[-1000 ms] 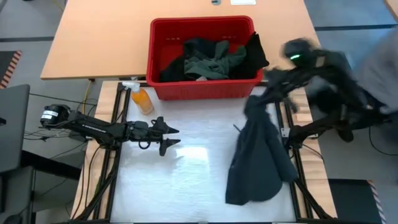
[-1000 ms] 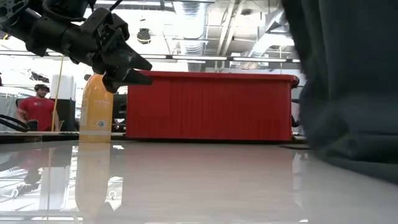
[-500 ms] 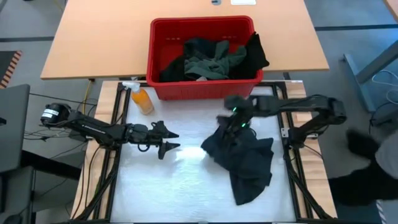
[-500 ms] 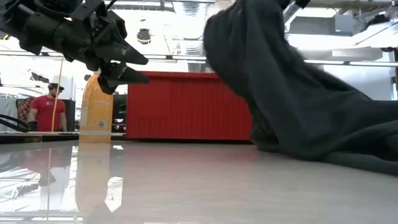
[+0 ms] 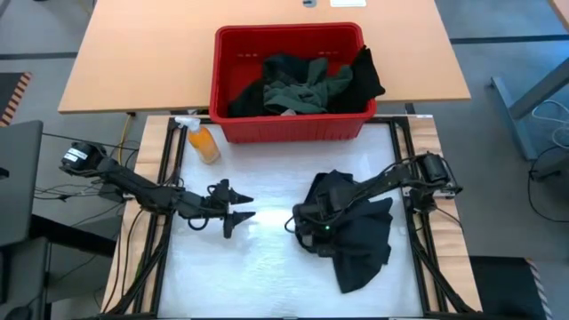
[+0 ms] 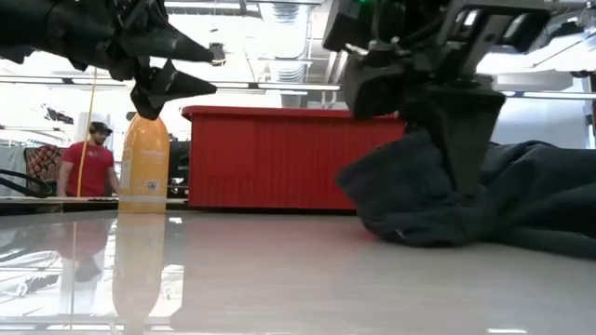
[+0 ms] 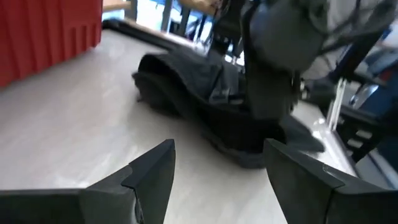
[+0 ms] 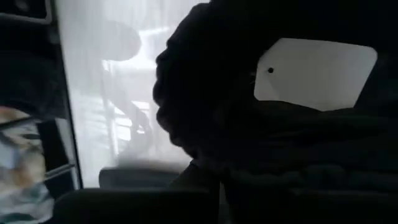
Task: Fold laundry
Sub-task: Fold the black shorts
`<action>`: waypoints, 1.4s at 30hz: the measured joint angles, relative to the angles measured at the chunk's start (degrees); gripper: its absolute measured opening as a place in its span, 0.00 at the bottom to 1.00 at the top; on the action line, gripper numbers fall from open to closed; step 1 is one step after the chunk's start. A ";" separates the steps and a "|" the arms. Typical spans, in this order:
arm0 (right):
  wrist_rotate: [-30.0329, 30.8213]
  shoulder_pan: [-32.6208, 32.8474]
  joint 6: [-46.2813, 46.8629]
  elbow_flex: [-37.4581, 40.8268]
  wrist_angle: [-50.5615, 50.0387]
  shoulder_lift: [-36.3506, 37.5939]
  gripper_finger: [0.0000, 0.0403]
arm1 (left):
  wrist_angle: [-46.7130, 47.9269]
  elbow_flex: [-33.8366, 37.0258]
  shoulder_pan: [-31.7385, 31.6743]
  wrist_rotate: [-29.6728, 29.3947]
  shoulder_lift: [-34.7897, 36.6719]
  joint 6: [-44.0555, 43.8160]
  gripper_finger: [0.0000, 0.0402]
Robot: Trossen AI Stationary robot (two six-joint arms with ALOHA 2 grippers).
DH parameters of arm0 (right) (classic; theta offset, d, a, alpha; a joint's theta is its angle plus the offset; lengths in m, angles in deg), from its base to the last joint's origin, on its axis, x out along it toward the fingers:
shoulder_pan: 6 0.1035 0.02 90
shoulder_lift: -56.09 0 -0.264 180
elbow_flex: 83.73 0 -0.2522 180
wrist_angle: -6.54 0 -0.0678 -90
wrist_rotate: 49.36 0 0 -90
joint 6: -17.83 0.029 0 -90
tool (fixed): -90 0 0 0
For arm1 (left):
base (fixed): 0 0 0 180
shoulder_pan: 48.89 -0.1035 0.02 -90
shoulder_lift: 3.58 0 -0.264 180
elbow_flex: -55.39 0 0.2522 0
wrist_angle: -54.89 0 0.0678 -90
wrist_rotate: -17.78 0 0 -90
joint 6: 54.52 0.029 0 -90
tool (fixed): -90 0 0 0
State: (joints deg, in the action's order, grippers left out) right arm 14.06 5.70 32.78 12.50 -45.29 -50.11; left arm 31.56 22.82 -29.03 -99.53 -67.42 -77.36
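Note:
A dark garment [image 5: 363, 242] lies heaped on the white table top [image 5: 267, 276], right of the middle, its white tag [image 8: 314, 73] showing. My right gripper [image 5: 305, 223] is down at the heap's left end, shut on the cloth [image 6: 531, 200]. My left gripper [image 5: 252, 207] hovers open above the table a little to the heap's left, pointing at it [image 7: 186, 93]. More dark and green laundry [image 5: 302, 80] lies piled in the red basket [image 5: 289, 34] at the far side. My right gripper holds a bunched part of the garment at the heap's left end [image 6: 438, 209]. Its fingers [image 6: 463, 158] come slanting down from the table's right side. The cloth swells around the tips and hides the exact place. The garment rests slack on the table.
An orange bottle [image 5: 204, 142] stands left of the basket's near corner. Black frame rails [image 5: 169, 169] run along both sides of the white top. Bare white surface lies between and in front of the two grippers. A person in a red shirt [image 6: 88, 163] stands far behind.
My right gripper has swung down from high at the far right toward the table's middle, tipping its fingers downward. The garment, which hung below it, has come down and collapsed into a heap on the table. My left gripper has shifted slightly toward the near edge.

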 joint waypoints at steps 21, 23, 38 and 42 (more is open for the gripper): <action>30.56 12.51 7.18 -3.42 -8.43 14.71 0.15 | -4.52 -28.12 -0.50 15.50 -37.29 27.29 0.58; 31.24 13.69 7.71 -3.42 -8.28 13.79 0.17 | 2.61 -32.86 -1.28 15.30 -39.48 27.38 0.58; 36.27 15.53 8.77 -3.38 -14.74 11.45 0.42 | 32.54 -40.23 -4.27 21.75 -37.69 7.65 0.58; 40.10 15.66 6.55 -3.39 -14.88 11.50 0.43 | 31.38 -38.30 -2.51 13.72 -35.09 4.72 0.58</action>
State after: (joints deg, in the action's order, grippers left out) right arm 54.16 21.36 39.34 9.11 -60.17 -38.61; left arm 62.94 -15.49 -31.54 -85.81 -102.51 -72.64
